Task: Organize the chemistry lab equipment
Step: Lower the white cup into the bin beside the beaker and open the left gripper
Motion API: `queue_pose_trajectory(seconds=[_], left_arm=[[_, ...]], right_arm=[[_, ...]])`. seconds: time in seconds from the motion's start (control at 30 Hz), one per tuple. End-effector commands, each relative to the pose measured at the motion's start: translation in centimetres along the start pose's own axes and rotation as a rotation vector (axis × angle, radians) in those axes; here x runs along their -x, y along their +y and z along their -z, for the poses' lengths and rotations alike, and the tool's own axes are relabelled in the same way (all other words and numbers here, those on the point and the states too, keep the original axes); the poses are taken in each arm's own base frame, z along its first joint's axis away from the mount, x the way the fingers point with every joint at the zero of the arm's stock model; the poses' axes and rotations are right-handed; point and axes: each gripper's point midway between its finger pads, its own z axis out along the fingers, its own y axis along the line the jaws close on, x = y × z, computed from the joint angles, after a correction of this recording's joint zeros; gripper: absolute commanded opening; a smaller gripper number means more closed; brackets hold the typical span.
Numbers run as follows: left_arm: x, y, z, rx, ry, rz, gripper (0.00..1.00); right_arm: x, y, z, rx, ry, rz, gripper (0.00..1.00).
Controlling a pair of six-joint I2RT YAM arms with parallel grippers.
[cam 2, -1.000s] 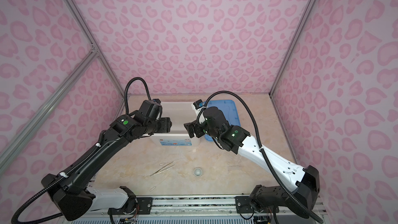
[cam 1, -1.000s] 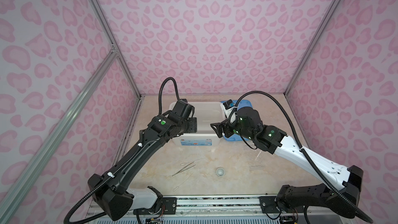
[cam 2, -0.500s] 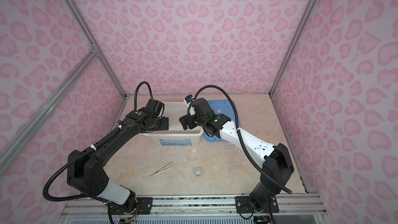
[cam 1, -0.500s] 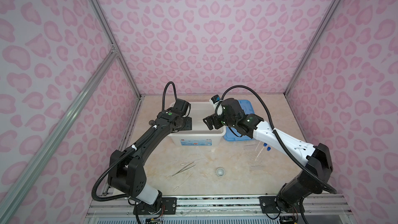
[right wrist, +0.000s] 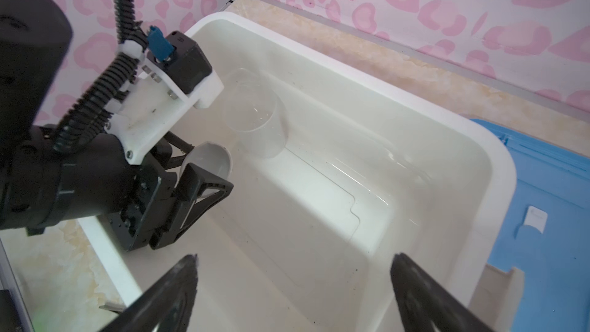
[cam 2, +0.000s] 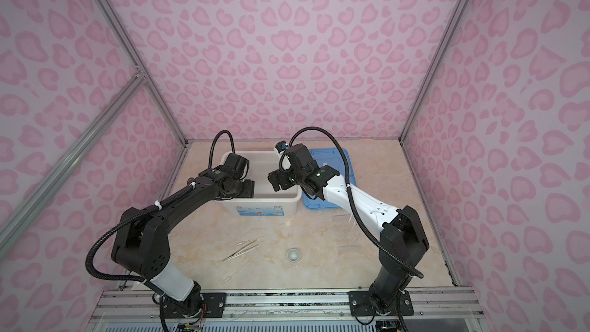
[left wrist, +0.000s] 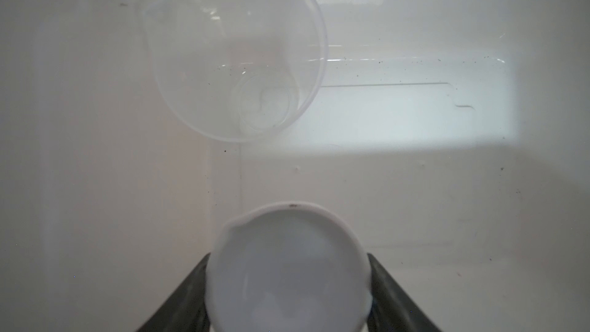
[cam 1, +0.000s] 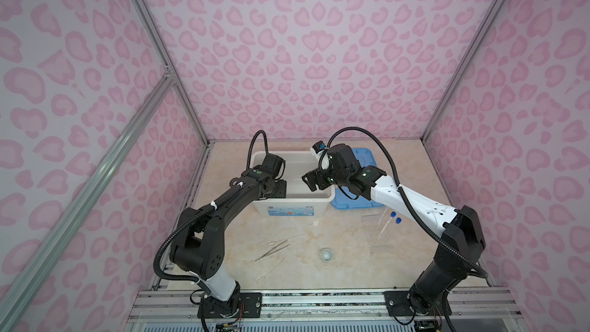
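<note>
Inside the white bin (cam 1: 324,207), set toward the back edge of the surface (cam 1: 351,269), the left claw (left wrist: 289,295) is clamped across a small white dish (left wrist: 287,260) with a pouring lip. One finger sits on each side of the rim, low over the bin floor. The dish looks like glazed ceramic: light and stiff, but slick and likely to chip. I judge the hold across its widest part sound, and a low release wiser than a drop. Just ahead of it a clear beaker (left wrist: 230,59) stands near a far corner of the bin. It looks thin-walled and easy to tip, so the dish wants a spot beside it, not against it. The right claw (right wrist: 295,263) hangs spread and empty over the bin's other end, near enough to crowd the way out. A blue lid (right wrist: 542,186) lies flat beside the bin. Toward the front edge, tweezers (cam 1: 273,252), clear droppers (cam 1: 281,241), a small grey dish (cam 1: 327,254) and blue-capped tubes (cam 1: 388,223) lie on the surface.
</note>
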Motion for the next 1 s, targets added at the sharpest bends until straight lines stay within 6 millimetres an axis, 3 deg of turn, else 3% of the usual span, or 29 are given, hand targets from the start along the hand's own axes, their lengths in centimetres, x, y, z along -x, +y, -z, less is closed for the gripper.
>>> queue_pose_trajectory(seconds=[0.0,0.4,0.43,0.97], left_arm=[[0.5,0.1,-0.8,0.003,-0.019,-0.003,0.53],[0.5,0.2,-3.3,0.017,0.001,-0.013,0.53],[0.4,0.2,-3.5,0.019,0.006,-0.016,0.53],[-0.2,0.3,-5.9,0.02,0.023,-0.024,0.52]], right_arm=[[0.0,0.3,-0.5,0.024,0.002,0.019,0.95],[-1.3,-0.3,-2.6,0.022,0.059,0.017,0.95],[-0.1,-0.1,-2.4,0.023,0.036,0.02,0.95],[-0.6,-0.4,-3.9,0.024,0.075,0.021,0.95]])
